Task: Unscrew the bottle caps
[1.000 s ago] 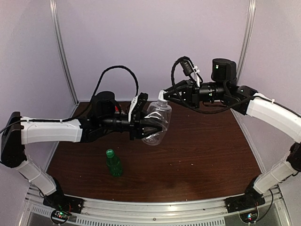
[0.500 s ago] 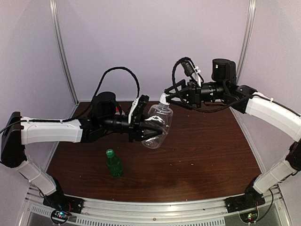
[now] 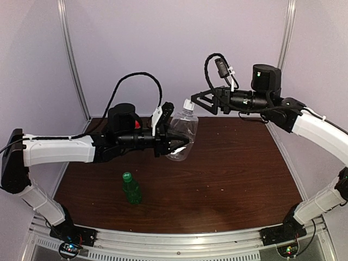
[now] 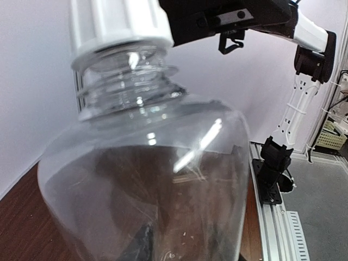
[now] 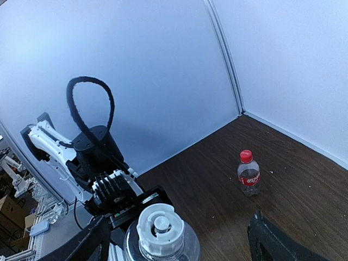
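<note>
From the overhead view, my left claw (image 3: 175,145) sits just left of the frame's centre, clamped narrowly on the belly of the wide clear bottle (image 3: 182,132). The bottle is held off the table (image 3: 239,174), neck tipped up and to the right. Its white cap (image 3: 188,104) is on the neck, just above centre. In the left wrist view the bottle fills nearly the whole frame, with the cap in the upper left corner and threads showing below it.

My right claw (image 3: 197,101) comes in from the upper right, level with the cap. In the right wrist view its fingers (image 5: 89,244) stand wide, one in each lower corner, with the cap between them at bottom centre. They look clear of it on both sides (the tips themselves are cut off by the frame edge).

The green bottle (image 3: 131,189) stands upright in the lower left of the overhead view with its green cap (image 3: 127,176) on. The red-labelled bottle (image 5: 249,175) stands right of centre in the right wrist view, near the back wall, with its red cap (image 5: 246,156) on.
</note>
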`<state>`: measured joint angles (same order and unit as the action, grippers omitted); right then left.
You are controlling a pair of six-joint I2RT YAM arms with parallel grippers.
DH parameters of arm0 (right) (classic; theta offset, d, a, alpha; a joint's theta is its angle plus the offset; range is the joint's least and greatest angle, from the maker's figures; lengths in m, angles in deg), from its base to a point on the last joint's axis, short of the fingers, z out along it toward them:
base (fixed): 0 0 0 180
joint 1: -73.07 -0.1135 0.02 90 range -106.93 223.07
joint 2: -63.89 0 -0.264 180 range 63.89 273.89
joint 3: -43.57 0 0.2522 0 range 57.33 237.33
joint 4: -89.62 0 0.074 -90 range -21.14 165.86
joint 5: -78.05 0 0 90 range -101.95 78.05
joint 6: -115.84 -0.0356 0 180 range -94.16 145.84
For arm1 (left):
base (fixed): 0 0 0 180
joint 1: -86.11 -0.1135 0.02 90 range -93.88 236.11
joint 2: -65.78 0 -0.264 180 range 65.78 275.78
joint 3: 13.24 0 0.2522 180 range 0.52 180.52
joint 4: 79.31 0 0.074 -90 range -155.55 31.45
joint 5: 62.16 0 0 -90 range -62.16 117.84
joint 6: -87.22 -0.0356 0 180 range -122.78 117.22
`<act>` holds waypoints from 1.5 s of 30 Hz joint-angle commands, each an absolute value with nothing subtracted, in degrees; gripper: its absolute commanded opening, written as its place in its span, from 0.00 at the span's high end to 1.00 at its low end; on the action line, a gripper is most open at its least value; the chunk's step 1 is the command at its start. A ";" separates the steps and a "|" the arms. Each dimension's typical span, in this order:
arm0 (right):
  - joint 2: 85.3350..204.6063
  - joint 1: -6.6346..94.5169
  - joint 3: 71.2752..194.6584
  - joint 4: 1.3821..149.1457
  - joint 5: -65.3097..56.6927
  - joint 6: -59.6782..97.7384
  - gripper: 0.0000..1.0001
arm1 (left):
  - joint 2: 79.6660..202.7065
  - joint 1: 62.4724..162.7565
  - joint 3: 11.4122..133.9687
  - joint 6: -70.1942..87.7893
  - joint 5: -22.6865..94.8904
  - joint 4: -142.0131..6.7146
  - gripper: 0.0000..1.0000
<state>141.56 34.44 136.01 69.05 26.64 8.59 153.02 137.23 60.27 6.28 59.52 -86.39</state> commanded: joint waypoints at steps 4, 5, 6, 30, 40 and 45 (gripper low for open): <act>143.22 31.17 138.89 66.26 9.84 4.04 0.11 | 154.39 137.53 63.54 7.92 51.98 -85.85 0.65; 143.58 30.82 139.16 66.28 9.65 3.90 0.11 | 154.42 137.53 63.54 8.08 51.72 -85.85 0.65; 144.01 30.50 139.44 66.28 9.51 3.92 0.11 | 154.51 137.53 63.54 8.07 51.39 -85.77 0.65; 146.77 29.04 140.03 67.32 14.07 9.27 0.71 | 152.85 137.52 60.60 6.93 51.24 -87.50 0.65; 144.57 32.89 136.00 72.07 40.90 22.02 0.71 | 151.23 137.42 58.26 6.28 70.63 -92.03 0.64; 146.30 33.94 137.21 68.83 51.21 29.14 0.64 | 151.78 137.44 57.75 9.40 78.18 -97.01 0.65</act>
<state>145.91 33.04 136.47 69.42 39.71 19.52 153.18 137.01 58.28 6.78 66.84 -89.91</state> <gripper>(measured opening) 0.343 0.357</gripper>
